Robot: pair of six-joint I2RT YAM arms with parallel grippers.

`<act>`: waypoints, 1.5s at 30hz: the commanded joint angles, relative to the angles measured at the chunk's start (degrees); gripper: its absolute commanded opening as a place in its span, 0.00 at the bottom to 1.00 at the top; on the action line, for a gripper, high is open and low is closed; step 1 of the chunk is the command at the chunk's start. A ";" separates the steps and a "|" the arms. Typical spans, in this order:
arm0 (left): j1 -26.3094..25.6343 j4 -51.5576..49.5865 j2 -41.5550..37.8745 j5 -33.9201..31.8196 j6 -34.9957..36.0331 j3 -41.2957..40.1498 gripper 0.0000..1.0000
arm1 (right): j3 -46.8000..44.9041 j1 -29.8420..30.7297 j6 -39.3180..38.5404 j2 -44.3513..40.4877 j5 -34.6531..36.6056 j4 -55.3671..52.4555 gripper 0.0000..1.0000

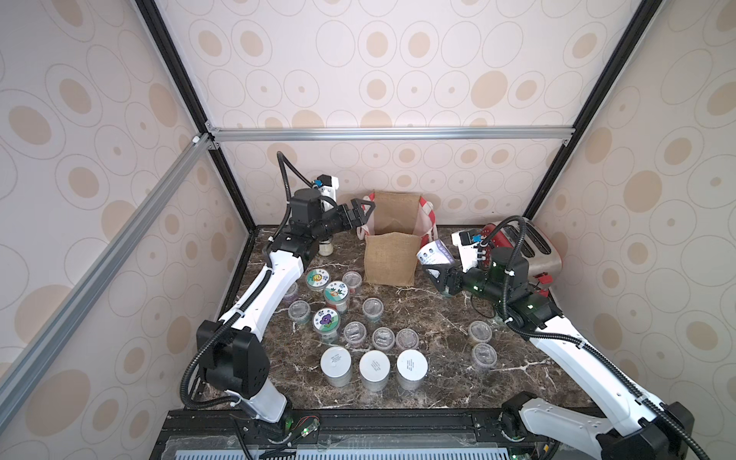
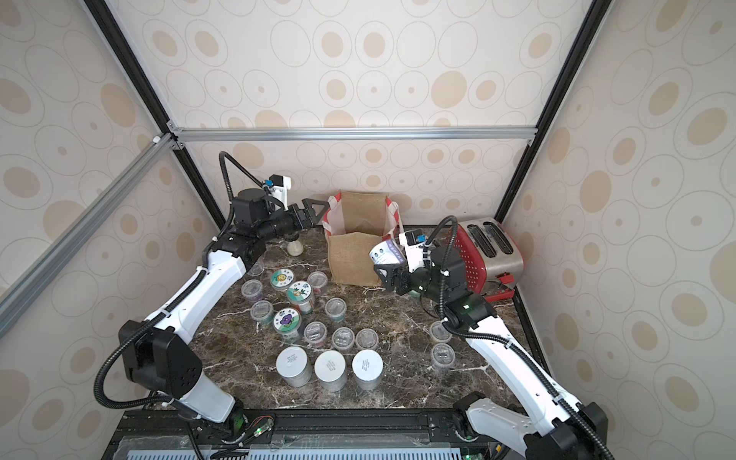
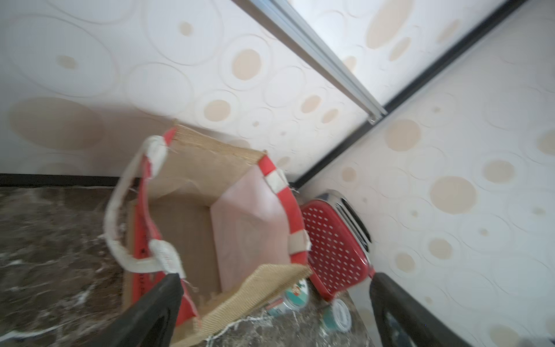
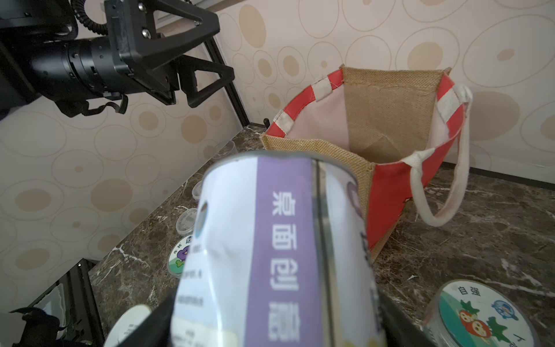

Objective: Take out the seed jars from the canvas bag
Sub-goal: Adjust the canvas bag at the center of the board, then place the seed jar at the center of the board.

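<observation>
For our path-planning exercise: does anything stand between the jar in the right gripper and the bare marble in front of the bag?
Nothing visible does. The right gripper holds the purple-labelled jar in the air, clear of the canvas bag, with bare table in front. A picture-lidded jar stands near the gripper.

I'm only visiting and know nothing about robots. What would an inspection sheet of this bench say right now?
Surface: dark marble-look tabletop, no spills seen.
Job's things: canvas bag upright and open at the back, no jar seen inside; many seed jars stand on the tabletop in front of it; one purple-labelled jar is held in the air.
Clutter: red toaster in the back corner; glass shaker half hidden behind the left arm.
Grippers: left gripper open, empty, beside the bag's rim; right gripper shut on the purple-labelled jar.
Cables: black hoses, none seen snagged.
Surroundings: patterned walls, metal frame.
</observation>
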 commanded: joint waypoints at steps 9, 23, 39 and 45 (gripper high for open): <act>-12.18 5.76 -1.65 18.16 -1.58 -4.43 0.98 | 0.77 -0.37 -5.27 -0.43 -8.92 -2.90 0.68; -14.56 3.81 3.81 22.61 -0.52 -3.89 0.98 | 1.15 -0.37 -6.93 0.12 -11.04 -5.23 0.68; -16.10 23.57 4.45 32.82 -14.83 -10.96 0.98 | -0.59 -0.30 -6.96 0.36 -11.54 -4.24 0.67; -16.15 35.28 4.71 35.39 -23.83 -14.04 0.89 | -0.91 -0.37 -7.07 0.80 -12.50 -3.93 0.68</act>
